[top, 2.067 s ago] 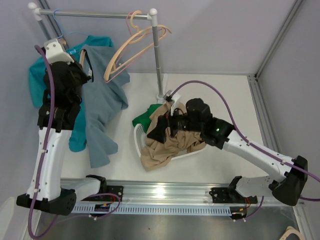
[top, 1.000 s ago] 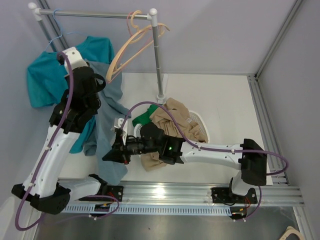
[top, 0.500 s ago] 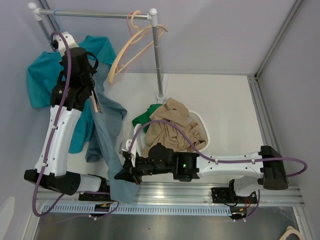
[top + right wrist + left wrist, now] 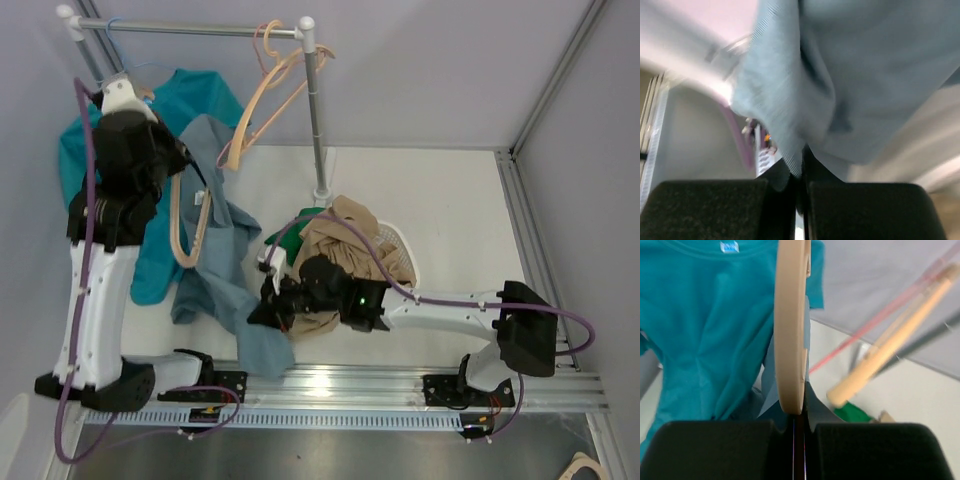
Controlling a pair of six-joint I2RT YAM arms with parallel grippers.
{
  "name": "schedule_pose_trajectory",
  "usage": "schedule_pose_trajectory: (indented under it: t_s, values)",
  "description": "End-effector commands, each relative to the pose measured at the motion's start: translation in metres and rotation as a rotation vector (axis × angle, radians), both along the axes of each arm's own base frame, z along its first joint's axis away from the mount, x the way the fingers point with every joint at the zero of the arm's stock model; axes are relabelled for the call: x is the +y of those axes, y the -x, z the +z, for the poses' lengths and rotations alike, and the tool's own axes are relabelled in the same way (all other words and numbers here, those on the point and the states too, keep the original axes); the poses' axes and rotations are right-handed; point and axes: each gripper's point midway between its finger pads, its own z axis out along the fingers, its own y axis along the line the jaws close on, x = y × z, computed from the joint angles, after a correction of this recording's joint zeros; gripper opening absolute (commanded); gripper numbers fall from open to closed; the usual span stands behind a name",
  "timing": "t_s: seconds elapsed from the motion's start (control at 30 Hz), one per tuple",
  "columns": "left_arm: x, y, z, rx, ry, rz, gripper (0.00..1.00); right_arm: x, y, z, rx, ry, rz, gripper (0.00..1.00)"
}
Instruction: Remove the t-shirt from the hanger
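Observation:
A grey-blue t-shirt (image 4: 225,270) trails from near the rack down to the table's front. A beige wooden hanger (image 4: 186,232) shows at its collar, hanging beside the white label. My left gripper (image 4: 180,165) is shut on the hanger (image 4: 790,325), with a fold of the t-shirt (image 4: 816,407) right beside my left gripper (image 4: 799,422). My right gripper (image 4: 263,312) is shut on the t-shirt's lower hem. In the right wrist view the cloth (image 4: 865,75) fills the frame above that gripper (image 4: 800,172).
A teal t-shirt (image 4: 75,160) hangs at the rack's left end behind my left arm. Empty wooden hangers (image 4: 270,90) dangle by the rack's upright pole (image 4: 318,120). A white basket (image 4: 405,250) holds beige and green clothes. A metal rail (image 4: 350,385) runs along the front.
My right gripper pulled the hem back from the front rail toward the basket. My left arm swung left, and the hanger's wooden loop now shows outside the t-shirt.

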Motion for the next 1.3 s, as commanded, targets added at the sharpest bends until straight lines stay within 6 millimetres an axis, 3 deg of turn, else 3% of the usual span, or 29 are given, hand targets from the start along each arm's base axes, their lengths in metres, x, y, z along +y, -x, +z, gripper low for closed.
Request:
schedule_pose_trajectory:
  t_s: [0.0,0.03,0.1,0.13,0.2,0.23,0.37,0.53,0.63,0.67,0.77,0.8,0.9,1.03,1.13,1.27]
  values:
    - [-0.037,0.055,-0.001,-0.045,0.110,-0.216,0.01,0.008,-0.044,0.066,-0.046,-0.122,-0.015,0.00]
    - [-0.036,0.078,0.006,-0.079,0.111,-0.247,0.01,0.008,-0.055,0.070,-0.052,-0.116,-0.029,0.00]
    - [-0.041,0.098,-0.023,0.001,0.094,-0.300,0.01,0.017,-0.076,0.090,-0.083,-0.136,-0.042,0.00]
    - [-0.037,0.119,-0.022,-0.015,0.093,-0.315,0.01,0.015,-0.091,0.090,-0.084,-0.117,-0.063,0.00]
    - [-0.036,0.139,-0.042,0.032,0.091,-0.337,0.01,0.022,-0.107,0.100,-0.099,-0.127,-0.076,0.00]
    - [-0.035,0.163,-0.040,-0.002,0.101,-0.369,0.01,0.022,-0.118,0.100,-0.100,-0.124,-0.094,0.00]
    - [-0.024,0.212,-0.042,-0.047,0.112,-0.385,0.01,0.028,-0.142,0.098,-0.082,-0.111,-0.125,0.00]
    - [0.001,0.239,-0.053,-0.052,0.081,-0.290,0.01,0.027,-0.144,0.109,-0.081,-0.135,-0.117,0.00]
    - [0.017,0.235,-0.067,-0.072,0.067,-0.198,0.01,0.022,-0.133,0.153,-0.127,-0.193,-0.079,0.00]
    - [0.018,0.230,-0.070,-0.082,0.074,-0.179,0.01,0.013,-0.126,0.188,-0.167,-0.240,-0.074,0.00]
    - [0.016,0.223,-0.078,-0.073,0.104,-0.166,0.01,-0.005,-0.108,0.245,-0.303,-0.321,-0.056,0.00]
    - [0.011,0.218,-0.087,-0.046,0.112,-0.184,0.01,-0.023,-0.100,0.284,-0.399,-0.395,-0.070,0.00]
    - [0.000,0.205,-0.099,-0.033,0.136,-0.216,0.01,-0.066,-0.097,0.358,-0.564,-0.561,-0.184,0.00]
    - [-0.010,0.193,-0.110,-0.019,0.159,-0.242,0.01,-0.115,-0.107,0.425,-0.726,-0.725,-0.386,0.00]
    - [-0.012,0.186,-0.120,0.004,0.156,-0.242,0.01,-0.142,-0.122,0.462,-0.802,-0.808,-0.523,0.00]
    - [-0.009,0.184,-0.120,-0.003,0.141,-0.224,0.01,-0.152,-0.139,0.491,-0.869,-0.836,-0.591,0.00]
